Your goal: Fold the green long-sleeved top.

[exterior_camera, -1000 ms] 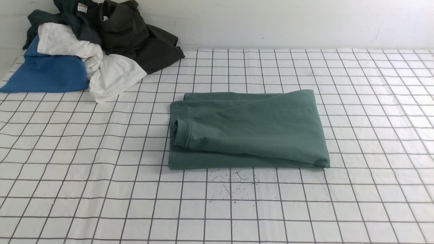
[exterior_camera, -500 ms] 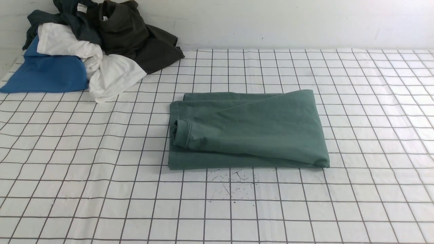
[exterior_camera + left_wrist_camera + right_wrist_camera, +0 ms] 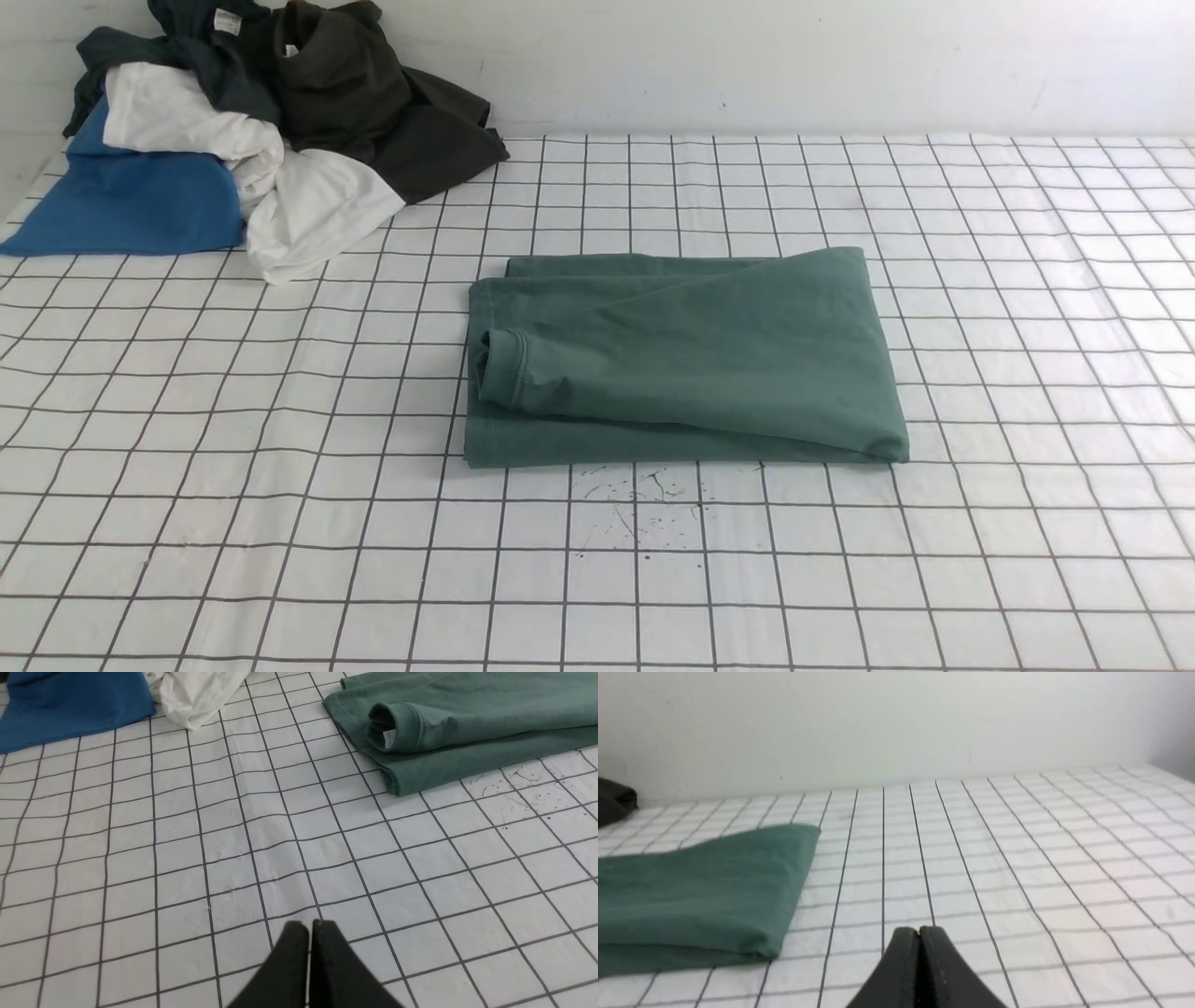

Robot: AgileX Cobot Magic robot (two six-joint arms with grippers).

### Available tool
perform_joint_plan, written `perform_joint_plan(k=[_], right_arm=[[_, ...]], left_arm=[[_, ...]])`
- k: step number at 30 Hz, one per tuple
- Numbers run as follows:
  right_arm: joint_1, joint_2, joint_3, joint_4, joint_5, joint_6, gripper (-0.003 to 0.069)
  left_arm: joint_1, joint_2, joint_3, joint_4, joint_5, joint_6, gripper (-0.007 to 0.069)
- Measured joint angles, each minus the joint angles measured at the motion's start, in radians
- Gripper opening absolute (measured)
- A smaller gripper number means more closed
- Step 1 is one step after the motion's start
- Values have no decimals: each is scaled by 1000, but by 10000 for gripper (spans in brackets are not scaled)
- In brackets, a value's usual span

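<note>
The green long-sleeved top [image 3: 691, 359] lies folded into a flat rectangle in the middle of the checked table, with its ribbed collar [image 3: 499, 367] at the left edge. The left wrist view shows that collar end [image 3: 397, 725] of the top [image 3: 467, 728]; the right wrist view shows its other end [image 3: 700, 891]. My left gripper [image 3: 309, 926] is shut and empty over bare table, well short of the top. My right gripper [image 3: 919, 931] is also shut and empty, off to the side of the top. Neither arm appears in the front view.
A heap of other clothes sits at the far left corner: a blue garment [image 3: 131, 201], a white one [image 3: 299, 210], a dark olive-black one [image 3: 373, 112] and a dark teal one [image 3: 201, 56]. A white wall [image 3: 747, 65] bounds the back of the table. Ink specks [image 3: 644, 509] mark the cloth.
</note>
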Motion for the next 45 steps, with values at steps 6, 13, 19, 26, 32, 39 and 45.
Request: perform_joint_plan(k=[6, 13, 19, 26, 32, 39, 45], right_arm=[[44, -1, -2, 27, 90, -57, -14], [48, -1, -3, 31, 94, -66, -14], [48, -1, -3, 31, 94, -66, -14], [48, -1, -3, 31, 94, -66, -14], [48, -1, -3, 31, 94, -67, -14], [48, -1, -3, 31, 94, -69, -14], [48, -1, -3, 31, 95, -69, -14]], left_arm=[[0, 0, 0, 0, 1, 0, -7], [0, 0, 0, 0, 1, 0, -7], [0, 0, 0, 0, 1, 0, -7], [0, 0, 0, 0, 1, 0, -7], [0, 0, 0, 0, 1, 0, -7], [0, 0, 0, 0, 1, 0, -7], [12, 0, 33, -10, -35, -8, -7]])
